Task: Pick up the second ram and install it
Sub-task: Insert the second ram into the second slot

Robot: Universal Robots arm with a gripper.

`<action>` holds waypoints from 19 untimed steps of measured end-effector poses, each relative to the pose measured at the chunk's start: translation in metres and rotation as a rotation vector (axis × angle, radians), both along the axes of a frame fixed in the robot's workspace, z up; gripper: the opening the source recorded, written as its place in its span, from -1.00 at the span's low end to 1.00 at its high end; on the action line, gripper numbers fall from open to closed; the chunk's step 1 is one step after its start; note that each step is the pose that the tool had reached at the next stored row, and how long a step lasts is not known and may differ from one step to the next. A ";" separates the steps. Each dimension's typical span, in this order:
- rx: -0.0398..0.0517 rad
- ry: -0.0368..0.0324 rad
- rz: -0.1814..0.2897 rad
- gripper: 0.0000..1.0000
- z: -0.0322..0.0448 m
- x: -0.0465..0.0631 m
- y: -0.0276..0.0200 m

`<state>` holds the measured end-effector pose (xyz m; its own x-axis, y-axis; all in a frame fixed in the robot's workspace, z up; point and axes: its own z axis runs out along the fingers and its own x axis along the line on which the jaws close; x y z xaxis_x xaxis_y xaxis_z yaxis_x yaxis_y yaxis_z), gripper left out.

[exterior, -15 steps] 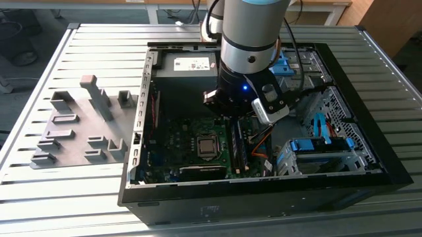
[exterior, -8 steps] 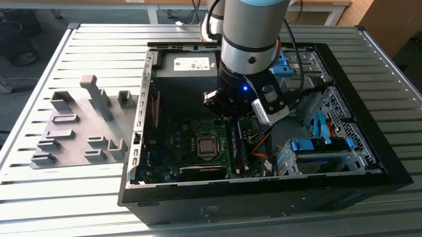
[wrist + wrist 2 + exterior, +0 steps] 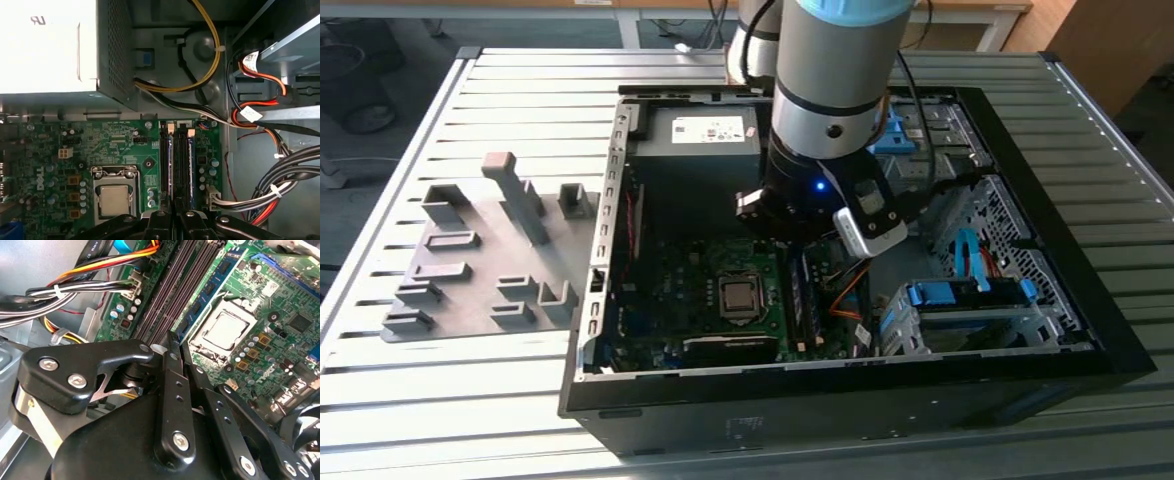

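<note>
In both wrist views the gripper sits low over the motherboard's memory slots, its black fingers drawn close together and clenched on the top edge of the second ram, which stands upright in a slot beside another blue-green stick already seated next to the processor socket. Beyond the slots lie the bundled power cables and the grey power supply box. In the exterior view the arm reaches down into the open computer case on the slatted bench, with the grey holder blocks well apart on the exterior view's left.
</note>
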<state>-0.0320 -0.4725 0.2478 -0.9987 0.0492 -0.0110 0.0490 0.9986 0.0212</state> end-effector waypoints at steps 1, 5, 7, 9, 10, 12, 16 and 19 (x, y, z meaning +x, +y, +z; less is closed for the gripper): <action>0.0001 0.0000 0.000 -0.72 -0.0016 0.000 0.0000; -0.0002 0.0001 0.000 -0.72 -0.0056 0.000 -0.0008; 0.0002 0.0000 0.000 -0.72 -0.0078 0.000 -0.0014; 0.0002 0.0000 0.000 -0.72 -0.0111 0.000 -0.0016; 0.0001 0.0002 0.000 -0.72 -0.0127 0.000 -0.0017; 0.0001 0.0009 0.003 -0.72 -0.0157 0.000 -0.0023; 0.0001 0.0011 0.014 -0.72 -0.0184 0.000 -0.0041; 0.0001 0.0011 0.015 -0.72 -0.0185 0.002 -0.0053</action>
